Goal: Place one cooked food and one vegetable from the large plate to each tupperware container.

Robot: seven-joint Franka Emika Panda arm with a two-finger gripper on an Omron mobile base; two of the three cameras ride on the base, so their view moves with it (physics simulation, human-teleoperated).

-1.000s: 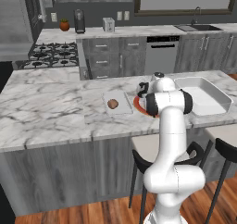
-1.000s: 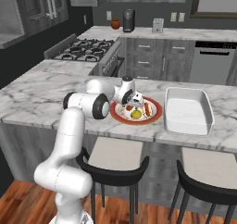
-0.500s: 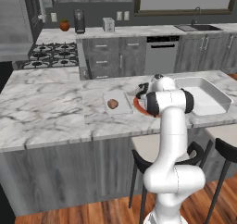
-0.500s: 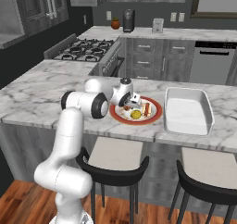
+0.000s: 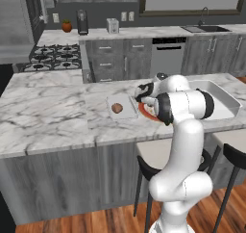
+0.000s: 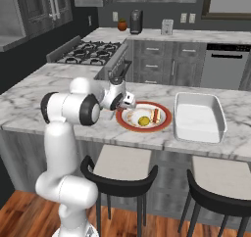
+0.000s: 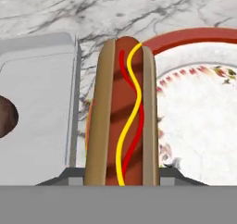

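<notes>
A hot dog [image 7: 122, 107] in a bun, striped with ketchup and mustard, sits between my fingertips, and my gripper [image 7: 121, 174] is shut on it. It hangs over the gap between the small pale-grey tupperware container [image 7: 37, 102] and the large plate [image 7: 185, 35] with its red rim. A brown lump of food [image 7: 7, 116] lies in that small container. From the base cameras, the gripper [image 5: 142, 96] [image 6: 128, 104] is at the plate's [image 6: 164, 125] left edge. A yellow vegetable [image 6: 143, 120] and a reddish strip of food [image 6: 156, 115] lie on the plate. The deep white tupperware container [image 6: 220, 118] stands to its right.
The small container [image 5: 126, 112], plate [image 5: 146, 113] and deep container [image 5: 226, 99] sit in a row on the marble island. Two bar stools [image 6: 122, 170] stand below its front edge. A gas hob [image 5: 53, 61] and the back counter with a sink [image 5: 199, 29] lie beyond.
The jaws have shut on the hot dog, having stood wide open a second ago. The arm itself has also moved.
</notes>
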